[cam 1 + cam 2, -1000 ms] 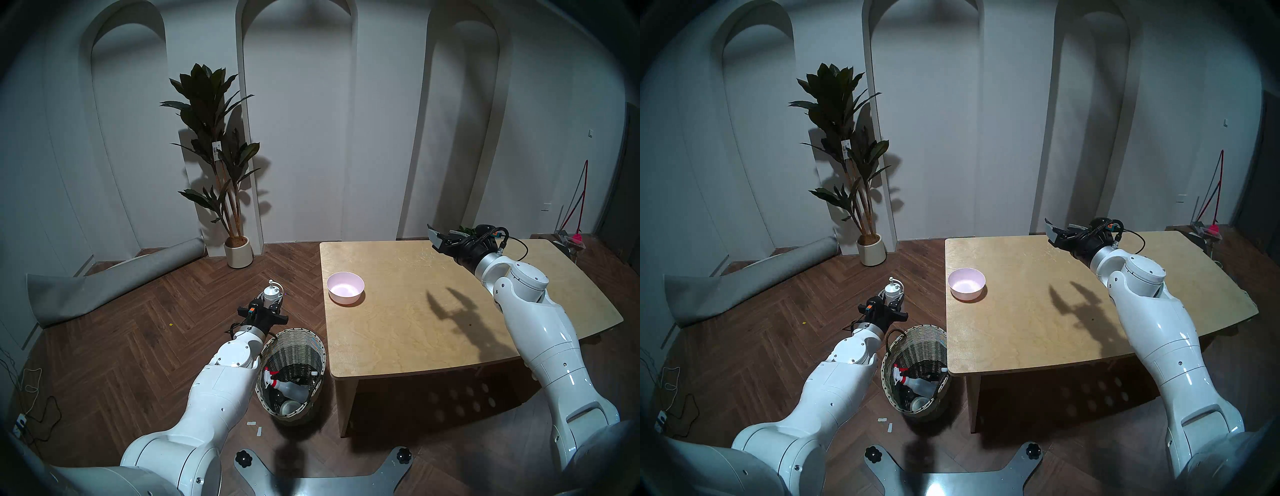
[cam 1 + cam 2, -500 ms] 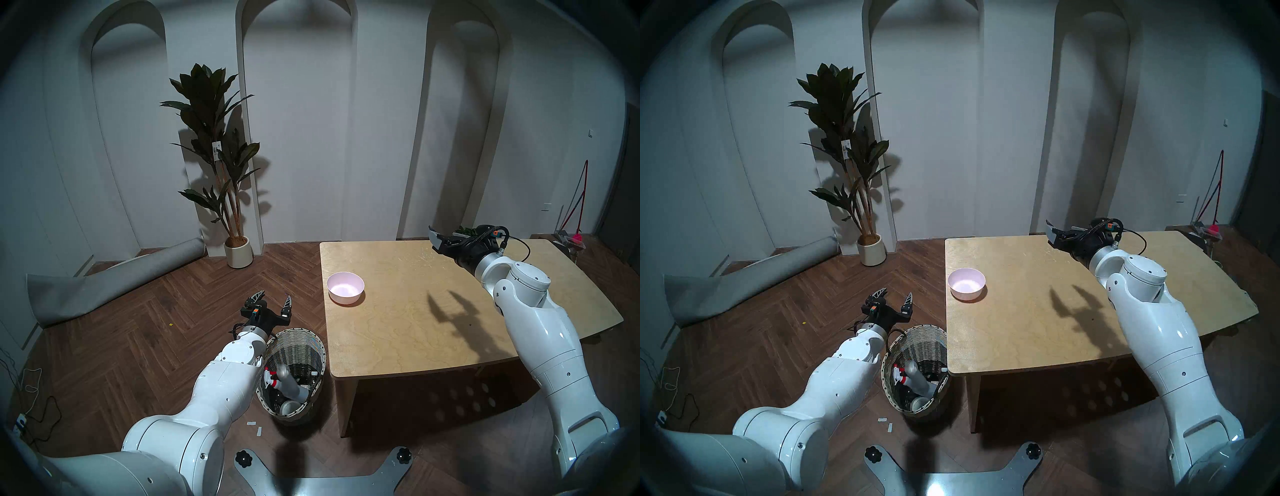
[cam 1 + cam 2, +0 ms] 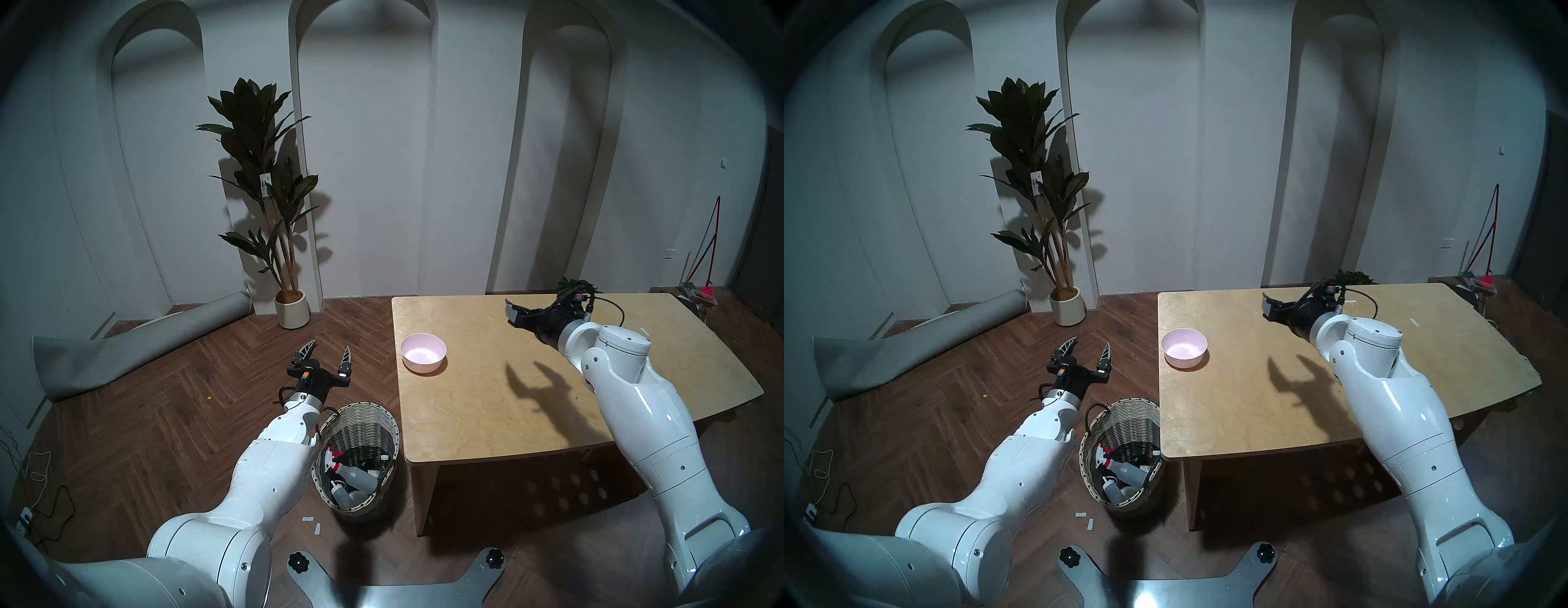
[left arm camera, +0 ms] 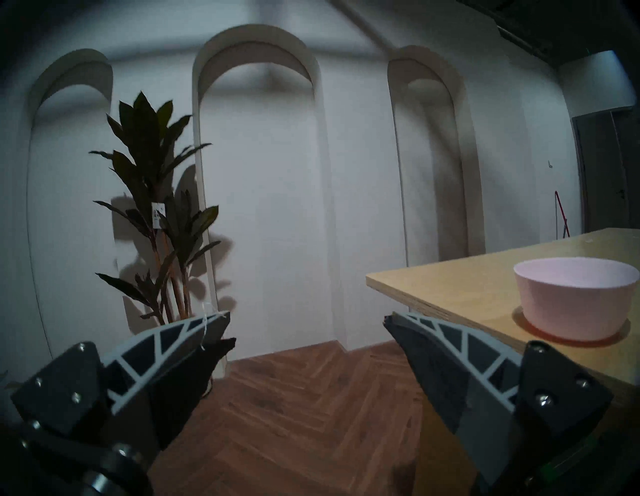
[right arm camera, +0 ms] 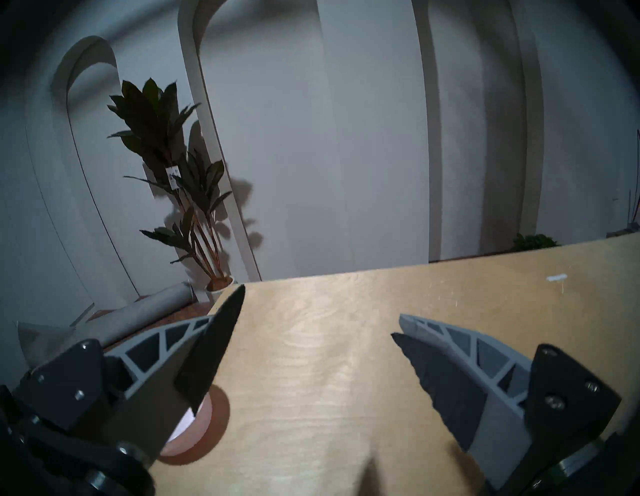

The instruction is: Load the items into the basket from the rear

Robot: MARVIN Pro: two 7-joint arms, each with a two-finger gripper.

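The wicker basket [image 3: 384, 416] [image 3: 1144, 402] stands on the floor by the table's near left corner. Inside it lie the spray bottle [image 3: 355, 473] [image 3: 1124, 467] and the smaller pump-top bottle [image 3: 339, 490] [image 3: 1110, 486]. The pale pink bowl [image 3: 423, 352] [image 3: 1185, 348] [image 4: 575, 298] sits upright near the table's left edge. My left gripper [image 3: 329, 352] [image 3: 1089, 350] [image 4: 306, 322] is open and empty, beyond the basket over the floor. My right gripper [image 3: 515, 314] [image 3: 1269, 305] [image 5: 318, 311] is open and empty above the table's far side, right of the bowl [image 5: 188, 422].
The wooden table [image 3: 509, 403] fills the right half. A tall plant in a cream pot [image 3: 292, 309] and a rolled grey rug [image 3: 140, 348] lie at the back left. A small green plant [image 3: 579, 285] shows behind the table. Cables lie at the far left floor.
My left gripper opened and let go of the pump-top bottle, which fell into the basket beside the spray bottle. My right gripper moved left and lower over the table.
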